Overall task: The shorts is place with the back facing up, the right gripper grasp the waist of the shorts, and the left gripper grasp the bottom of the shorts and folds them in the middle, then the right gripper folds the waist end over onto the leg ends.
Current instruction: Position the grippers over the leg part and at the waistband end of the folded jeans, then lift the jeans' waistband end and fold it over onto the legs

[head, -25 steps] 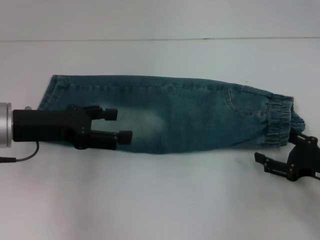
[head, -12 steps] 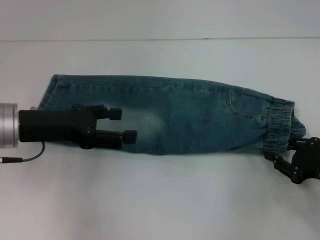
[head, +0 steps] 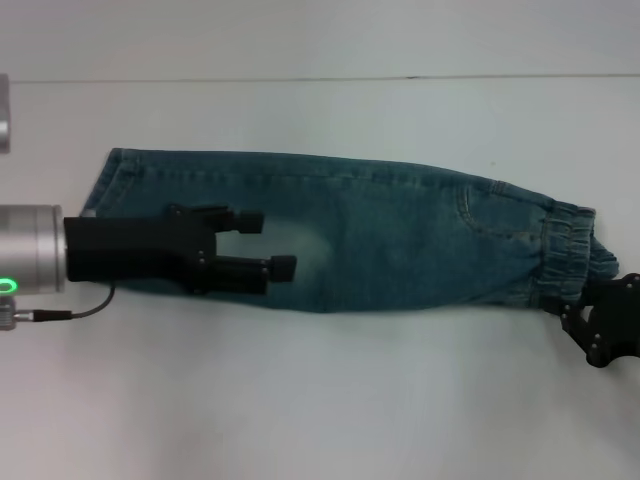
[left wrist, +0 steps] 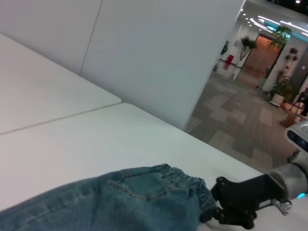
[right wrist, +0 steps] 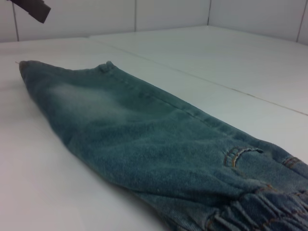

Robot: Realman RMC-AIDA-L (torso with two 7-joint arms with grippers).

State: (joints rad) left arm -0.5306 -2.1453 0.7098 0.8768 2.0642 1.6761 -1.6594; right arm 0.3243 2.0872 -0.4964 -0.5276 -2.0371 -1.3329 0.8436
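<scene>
**Folded denim shorts on a white table, a gripper at each end**

A white table (head: 320, 400) fills the head view. Across its middle lie the shorts (head: 380, 235), long blue-green denim already doubled lengthwise into one narrow band, with a pale faded patch near the centre. The elastic waist (head: 568, 250) lies on the robot's right, the leg ends (head: 105, 185) on its left.

The left gripper (head: 265, 245) reaches in over the leg half, fingers spread wide and holding nothing. The right gripper (head: 600, 325) sits low at the waist's near corner, touching or just beside the elastic; whether its fingers are closed on cloth cannot be told.

Risks, as a judgement: a pinch catching only the top denim layer would let the fold fall open when lifted, and the left gripper resting over the legs could snag the waist end as it comes across.
</scene>
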